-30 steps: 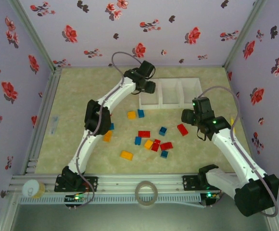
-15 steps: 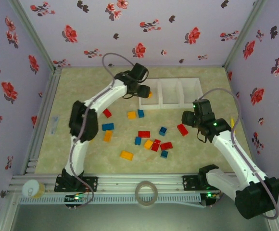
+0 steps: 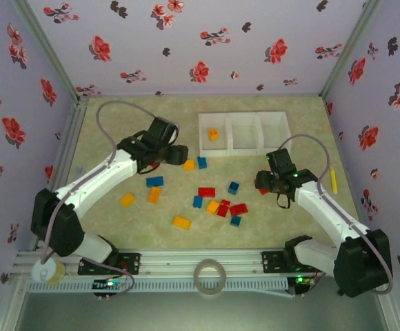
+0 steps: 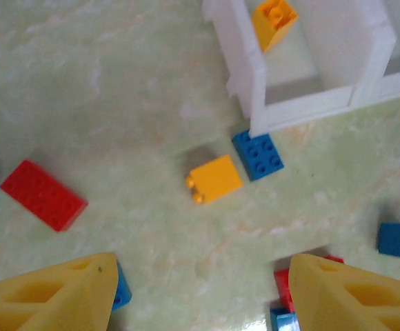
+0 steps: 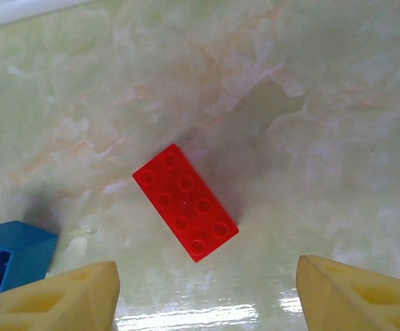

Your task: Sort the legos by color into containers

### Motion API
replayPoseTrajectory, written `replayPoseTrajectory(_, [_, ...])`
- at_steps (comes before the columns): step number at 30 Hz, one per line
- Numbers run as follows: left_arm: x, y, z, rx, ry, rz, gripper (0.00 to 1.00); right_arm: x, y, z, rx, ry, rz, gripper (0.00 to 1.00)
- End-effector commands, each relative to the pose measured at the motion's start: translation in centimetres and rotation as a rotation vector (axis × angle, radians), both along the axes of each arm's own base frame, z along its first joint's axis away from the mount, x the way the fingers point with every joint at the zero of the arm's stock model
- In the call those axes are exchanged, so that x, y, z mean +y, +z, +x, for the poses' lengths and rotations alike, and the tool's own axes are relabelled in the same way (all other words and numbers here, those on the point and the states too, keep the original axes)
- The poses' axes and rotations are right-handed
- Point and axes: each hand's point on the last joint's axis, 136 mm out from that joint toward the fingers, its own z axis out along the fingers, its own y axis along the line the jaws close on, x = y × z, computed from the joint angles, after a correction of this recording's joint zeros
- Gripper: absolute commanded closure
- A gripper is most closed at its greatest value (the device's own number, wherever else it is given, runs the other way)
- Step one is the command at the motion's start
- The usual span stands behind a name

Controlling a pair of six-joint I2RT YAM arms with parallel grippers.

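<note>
Top view: the tray (image 3: pixel 230 134) lies just ahead of the left pincer (image 3: pixel 178 154), an orange brick (image 3: pixel 213 134) in its left compartment.

Left wrist: the pincer is released, with a yellow brick (image 4: pixel 214 179) ahead on the bench (image 4: pixel 117 103).

Right wrist: the right pincer (image 5: pixel 205 267) is released, a red brick (image 5: pixel 185 202) just ahead between its fingers.
</note>
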Motion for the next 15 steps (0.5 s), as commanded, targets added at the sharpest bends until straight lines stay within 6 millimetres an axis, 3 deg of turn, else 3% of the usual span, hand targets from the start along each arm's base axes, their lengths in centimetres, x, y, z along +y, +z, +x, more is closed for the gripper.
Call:
replayPoseTrajectory(1, [0.1,1.1,-0.6,-0.049,0.015,-0.063,0.33,0.3,-1.2,-0.2,0.034,-0.01,0.006,0.31])
replayPoseTrajectory(15, [0.7,0.6,-1.1,-0.024,0.013,-0.025,0.32,1.5,-3.5,1.8,0.141,0.046,-0.029,0.31])
